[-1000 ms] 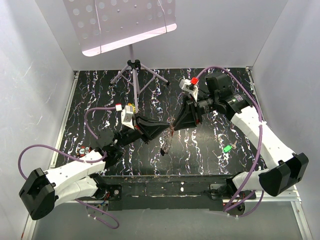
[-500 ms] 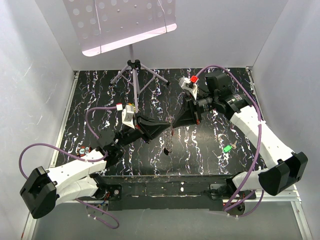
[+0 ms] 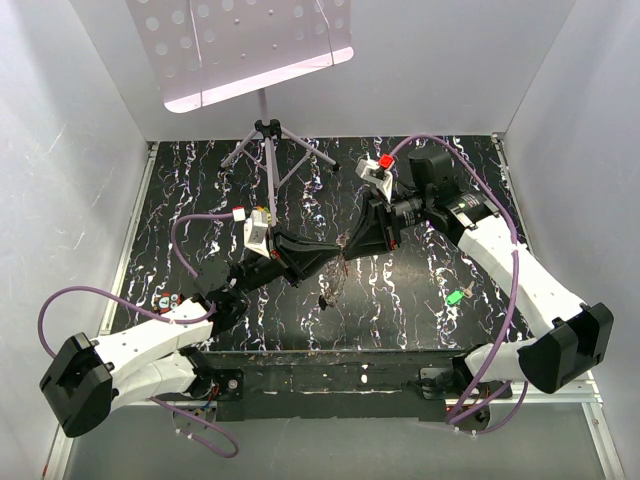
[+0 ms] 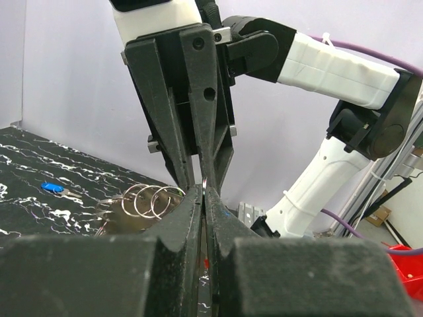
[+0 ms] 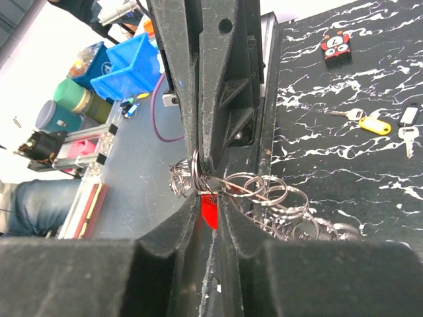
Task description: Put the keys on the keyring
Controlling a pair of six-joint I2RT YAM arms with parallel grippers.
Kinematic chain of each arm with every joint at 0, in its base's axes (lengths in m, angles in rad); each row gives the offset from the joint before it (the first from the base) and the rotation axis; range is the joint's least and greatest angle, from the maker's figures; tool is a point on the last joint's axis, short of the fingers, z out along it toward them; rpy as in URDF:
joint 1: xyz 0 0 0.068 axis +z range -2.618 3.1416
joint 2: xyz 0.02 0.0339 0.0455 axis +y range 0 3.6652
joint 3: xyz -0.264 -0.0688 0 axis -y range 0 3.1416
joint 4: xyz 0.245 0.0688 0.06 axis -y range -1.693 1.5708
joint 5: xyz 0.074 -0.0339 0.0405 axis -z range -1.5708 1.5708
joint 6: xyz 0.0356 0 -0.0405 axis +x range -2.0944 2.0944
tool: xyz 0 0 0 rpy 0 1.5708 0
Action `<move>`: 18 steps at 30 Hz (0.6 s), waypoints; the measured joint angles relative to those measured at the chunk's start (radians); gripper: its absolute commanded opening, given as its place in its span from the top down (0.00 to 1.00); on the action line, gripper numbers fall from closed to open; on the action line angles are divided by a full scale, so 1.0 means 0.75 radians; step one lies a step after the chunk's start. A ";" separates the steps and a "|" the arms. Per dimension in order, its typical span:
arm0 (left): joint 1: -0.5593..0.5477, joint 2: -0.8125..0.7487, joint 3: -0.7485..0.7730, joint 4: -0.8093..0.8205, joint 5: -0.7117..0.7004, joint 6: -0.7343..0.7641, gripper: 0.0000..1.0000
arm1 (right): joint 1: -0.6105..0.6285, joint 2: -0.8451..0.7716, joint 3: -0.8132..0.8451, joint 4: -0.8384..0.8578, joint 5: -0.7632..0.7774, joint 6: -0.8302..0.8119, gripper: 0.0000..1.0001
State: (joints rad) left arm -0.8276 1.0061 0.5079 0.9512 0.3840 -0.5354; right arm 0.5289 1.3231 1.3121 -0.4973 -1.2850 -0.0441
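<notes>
Over the middle of the mat my left gripper (image 3: 338,257) and right gripper (image 3: 347,250) meet tip to tip. In the left wrist view my left gripper (image 4: 203,191) is shut on the thin edge of a silver keyring (image 4: 206,179). A bunch of linked rings (image 4: 147,201) hangs beside it. In the right wrist view my right gripper (image 5: 210,205) holds a red-headed key (image 5: 209,212) between its jaws, right under the keyring (image 5: 196,173). A green key (image 3: 455,297) lies on the mat at the right. A blue key (image 4: 51,187), a yellow key (image 5: 373,124) and a silver key (image 5: 408,135) lie apart.
A tripod music stand (image 3: 265,130) rises at the back centre, its perforated tray overhead. A red and black tag (image 3: 168,300) lies near the left arm. White walls close the black marbled mat (image 3: 200,200) on three sides.
The right gripper's jaws closed fully, then eased slightly around the red key. The right wrist shifted a little toward the left gripper. The hanging bunch of rings swung slightly.
</notes>
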 measured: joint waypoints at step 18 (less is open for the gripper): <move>0.000 -0.009 0.000 -0.012 -0.004 0.015 1.00 | 0.005 -0.005 0.152 -0.223 0.019 -0.228 0.63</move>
State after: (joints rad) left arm -0.8276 0.9997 0.5079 0.9421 0.3809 -0.5240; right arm 0.5323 1.3193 1.4258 -0.6647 -1.2709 -0.2150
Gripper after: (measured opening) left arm 0.018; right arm 0.369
